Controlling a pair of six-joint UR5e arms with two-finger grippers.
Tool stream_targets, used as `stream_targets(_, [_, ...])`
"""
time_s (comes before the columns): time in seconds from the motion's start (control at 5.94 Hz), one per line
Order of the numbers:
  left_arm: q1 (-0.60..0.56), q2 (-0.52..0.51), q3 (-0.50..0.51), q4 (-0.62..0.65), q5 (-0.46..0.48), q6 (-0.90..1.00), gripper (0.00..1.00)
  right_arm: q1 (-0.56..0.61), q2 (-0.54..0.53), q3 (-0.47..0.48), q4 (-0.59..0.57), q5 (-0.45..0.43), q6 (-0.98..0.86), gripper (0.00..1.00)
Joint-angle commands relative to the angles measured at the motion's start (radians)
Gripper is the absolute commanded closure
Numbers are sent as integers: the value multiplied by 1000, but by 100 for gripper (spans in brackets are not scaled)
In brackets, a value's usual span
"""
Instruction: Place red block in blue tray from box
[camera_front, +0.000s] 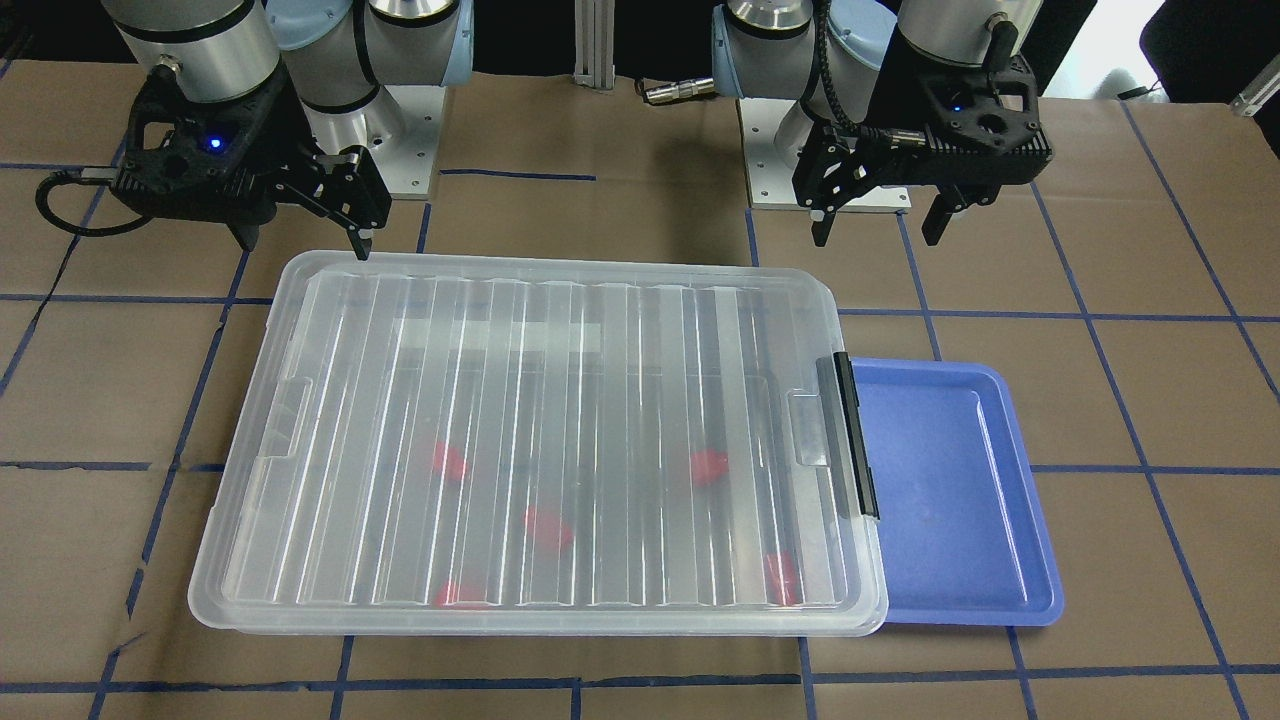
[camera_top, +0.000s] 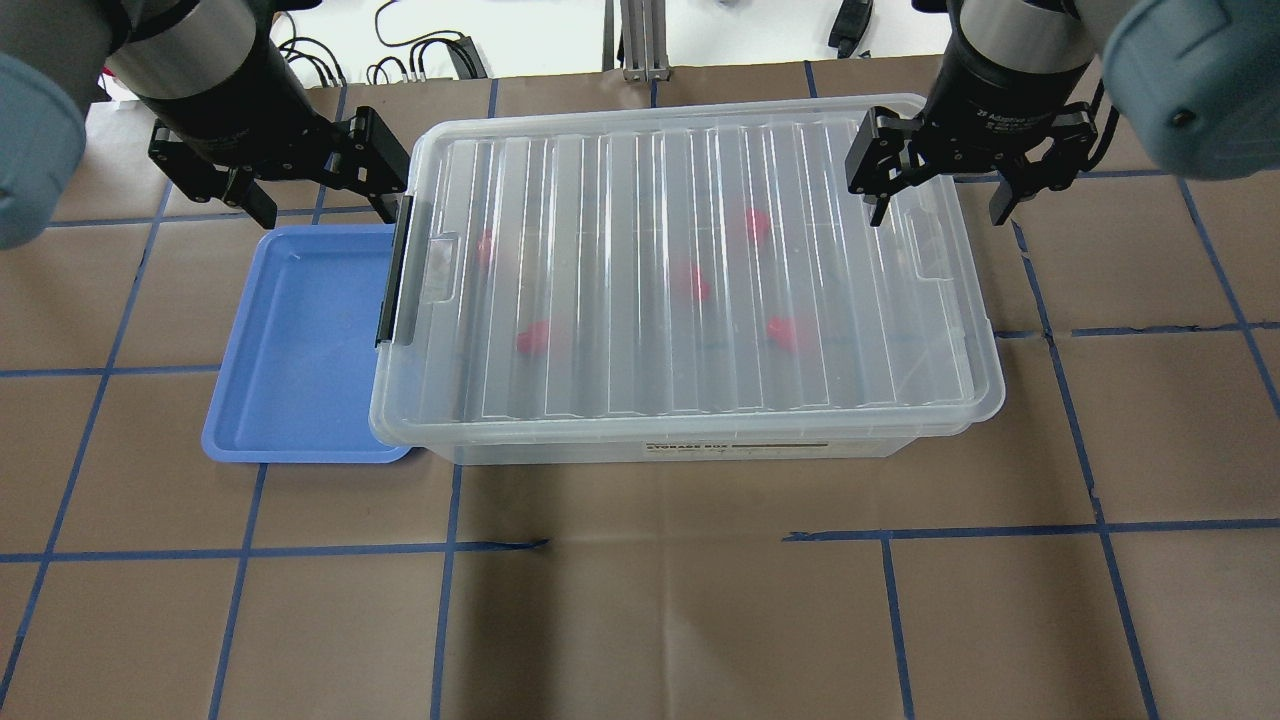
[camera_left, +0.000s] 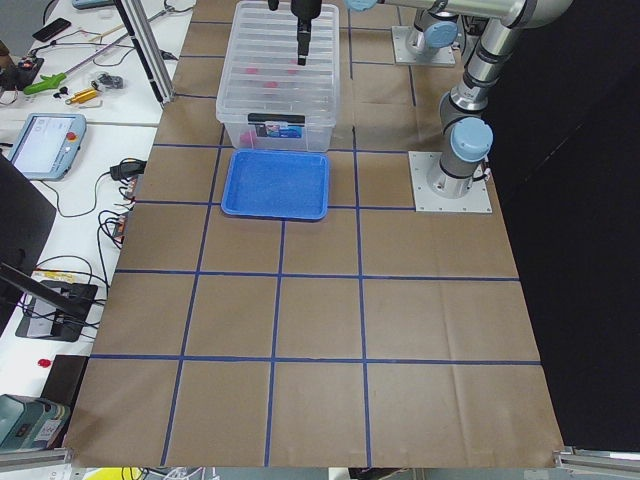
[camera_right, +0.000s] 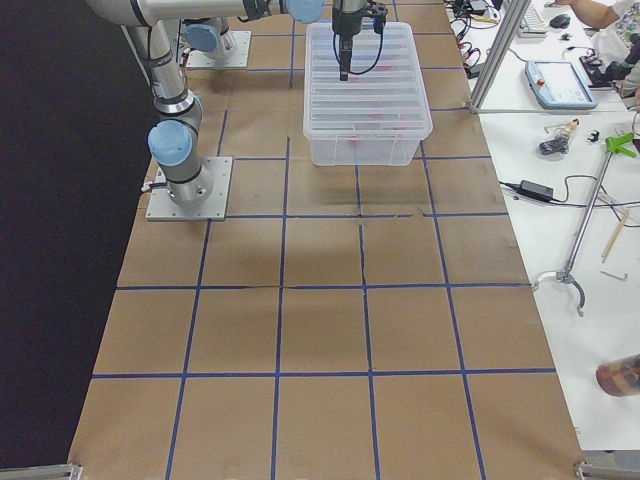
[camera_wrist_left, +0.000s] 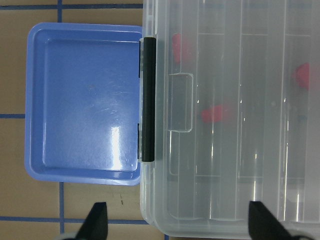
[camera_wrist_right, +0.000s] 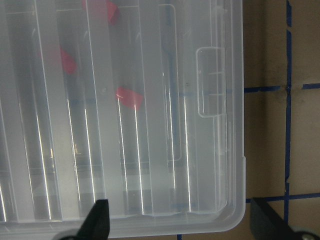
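The box (camera_top: 680, 380) is a clear bin with its ribbed lid shut and a black latch (camera_top: 393, 270) on the short side next to the blue tray. Several red blocks (camera_top: 693, 283) lie inside, blurred through the lid; they also show in the front view (camera_front: 708, 466). The blue tray (camera_top: 300, 340) is empty and touches the box's latch side. My left gripper (camera_top: 328, 213) is open, above the tray's far edge and the latch corner. My right gripper (camera_top: 940, 215) is open, above the box's far right corner. Both are empty.
The table is covered in brown paper with a blue tape grid. The arm bases (camera_front: 400, 150) stand behind the box. Side benches hold a tablet (camera_left: 40, 140), cables and tools (camera_right: 560, 85), off the work surface.
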Motion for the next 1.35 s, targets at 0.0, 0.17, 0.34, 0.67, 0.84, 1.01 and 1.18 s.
stream_targets(0.0, [0,0,0,0,0,0,2,0,-4,4,3,-1,1,0])
stream_targets(0.17, [0,0,0,3,0,0,2,-3,-18,-9,1,1,-12,0])
stream_targets(0.34, [0,0,2,3,0,0,2,0,-43,4,10,3,-12,0])
stream_targets(0.67, [0,0,0,3,0,0,2,-2,-41,6,5,15,-15,0])
stream_targets(0.84, [0,0,0,3,0,0,2,-2,-44,6,21,16,-12,0])
stream_targets(1.01, [0,0,2,3,0,0,2,-2,-46,4,73,19,-10,0])
stream_targets(1.18, [0,0,2,3,0,0,2,-11,-55,-9,149,16,-10,0])
